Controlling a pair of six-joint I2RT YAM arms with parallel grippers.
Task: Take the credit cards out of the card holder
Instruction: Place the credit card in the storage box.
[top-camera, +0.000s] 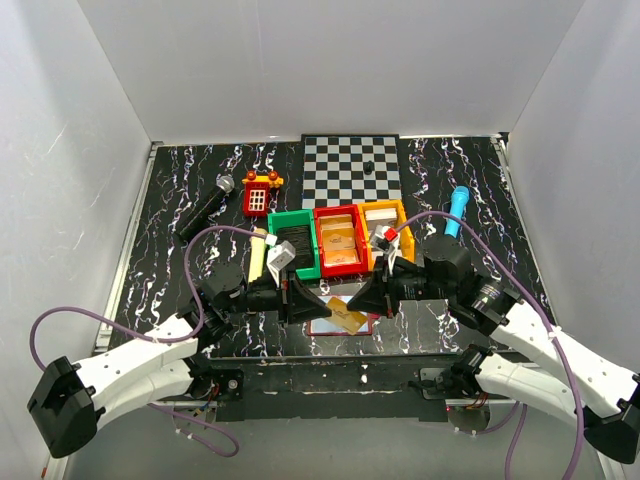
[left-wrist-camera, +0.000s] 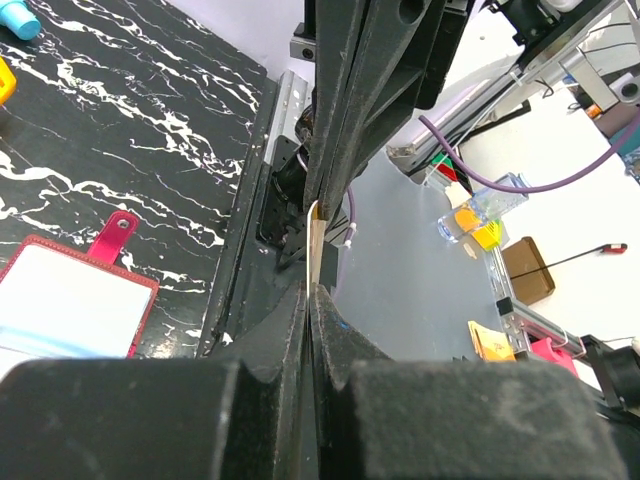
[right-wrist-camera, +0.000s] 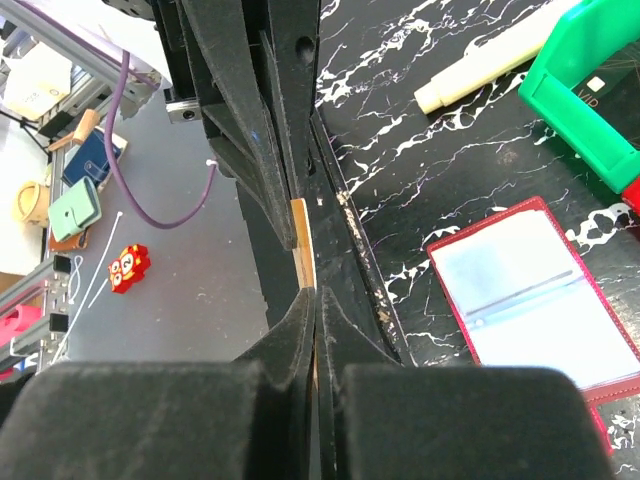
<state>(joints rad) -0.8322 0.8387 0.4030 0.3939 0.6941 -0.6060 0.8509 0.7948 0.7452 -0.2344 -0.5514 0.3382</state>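
On the black table (top-camera: 160, 270), the open holder (top-camera: 318, 326) is lying under a tan card (top-camera: 347, 317) that the left gripper (top-camera: 312, 303) and right gripper (top-camera: 366, 297) are both pinching, so one should be releasing before the other is pulling.

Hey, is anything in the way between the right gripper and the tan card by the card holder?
Nothing visible does. The right gripper has its jaws shut on the tan card. The left gripper grips what looks like the same card from the opposite side. The card holder lies open nearby.
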